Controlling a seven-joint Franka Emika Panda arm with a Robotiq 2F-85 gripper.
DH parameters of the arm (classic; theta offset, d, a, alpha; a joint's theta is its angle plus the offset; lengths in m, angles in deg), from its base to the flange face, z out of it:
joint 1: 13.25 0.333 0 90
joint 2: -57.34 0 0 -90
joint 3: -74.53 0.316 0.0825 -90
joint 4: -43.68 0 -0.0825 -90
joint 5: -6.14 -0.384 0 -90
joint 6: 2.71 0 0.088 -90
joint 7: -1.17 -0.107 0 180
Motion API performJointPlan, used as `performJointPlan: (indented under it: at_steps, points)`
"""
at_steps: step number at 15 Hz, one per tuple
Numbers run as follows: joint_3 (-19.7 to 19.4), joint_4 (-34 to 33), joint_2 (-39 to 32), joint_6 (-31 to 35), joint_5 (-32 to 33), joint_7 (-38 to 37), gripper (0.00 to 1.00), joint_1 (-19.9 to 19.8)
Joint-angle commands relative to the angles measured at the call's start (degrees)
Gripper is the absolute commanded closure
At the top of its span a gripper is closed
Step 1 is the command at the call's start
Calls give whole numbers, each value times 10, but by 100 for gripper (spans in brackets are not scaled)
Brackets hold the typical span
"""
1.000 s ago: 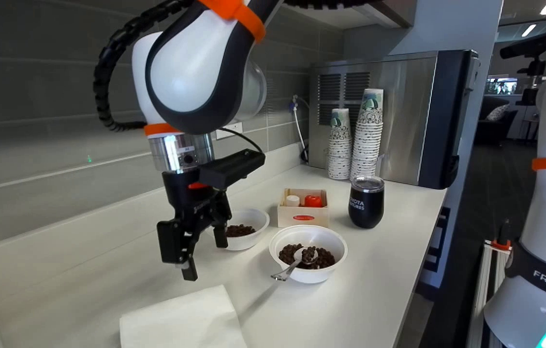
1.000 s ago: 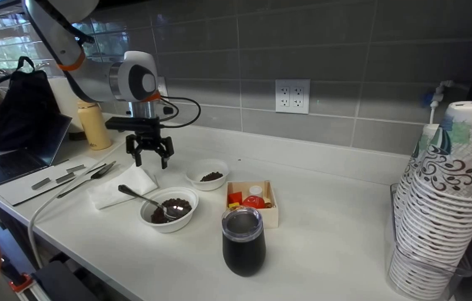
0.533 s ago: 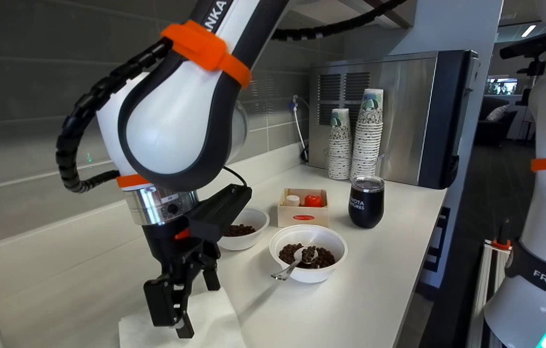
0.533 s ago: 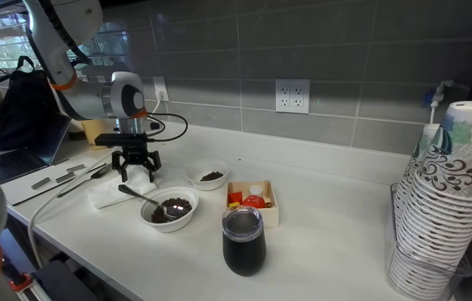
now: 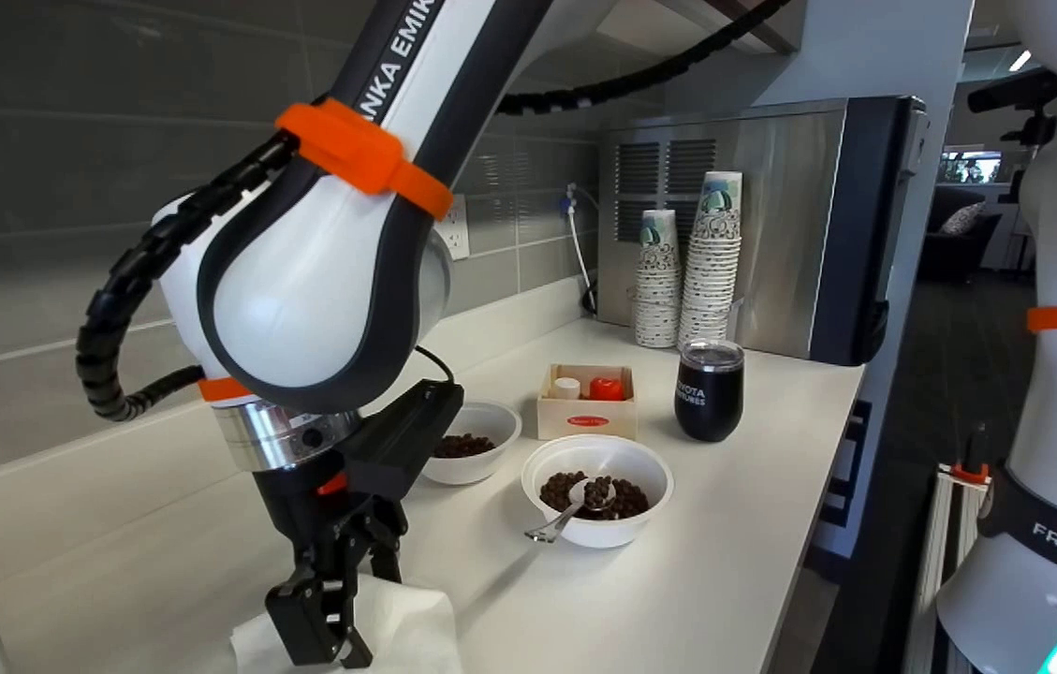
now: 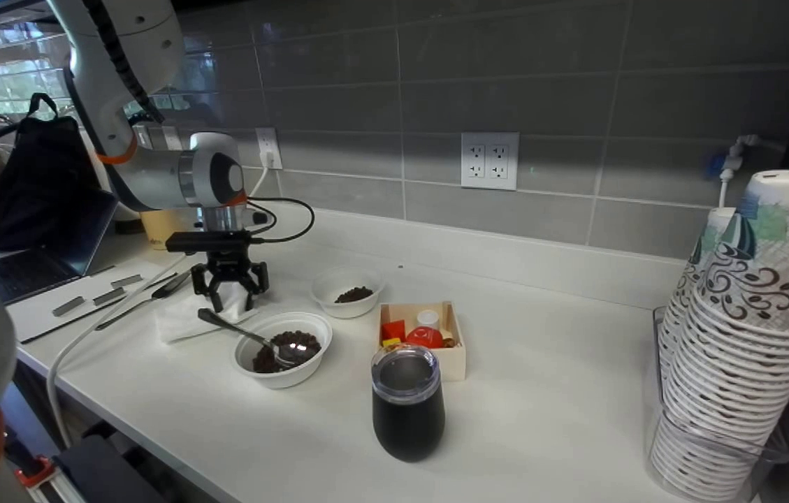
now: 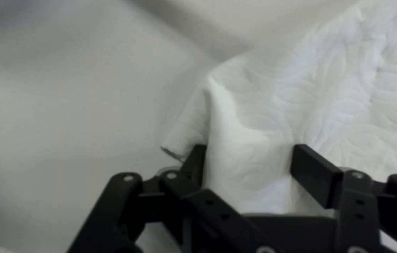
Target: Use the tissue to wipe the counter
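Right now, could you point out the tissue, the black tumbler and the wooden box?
Tissue [image 7: 311,109], in the wrist view: its embossed face.
Black tumbler [image 6: 408,423], in an exterior view: its body's side.
Wooden box [image 5: 587,421], in an exterior view: its front wall.

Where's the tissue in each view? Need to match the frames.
In an exterior view: tissue at the bottom edge, left of centre, cut off by the frame and partly hidden by the claw.
In an exterior view: tissue left of centre, just below mid-height, partly behind the claw.
Wrist view: tissue from centre to right edge, bunched between the fingers.
Shared landmark: the claw, at the tissue in all three.
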Motion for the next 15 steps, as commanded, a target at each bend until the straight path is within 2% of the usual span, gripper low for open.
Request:
performJointPlan:
  at_steps: [1, 5, 6, 11, 15]
  points:
    - [-8, -15, -3, 0, 12, 4, 64, 7]
    - [-2, 9, 45, 4, 3, 6, 95, -1]
    - [0, 22, 65, 6, 1, 6, 100, -4]
    - [8, 102, 183, 15, -11, -4, 99, -14]
    - [4, 207, 307, 48, -18, -62, 98, -24]
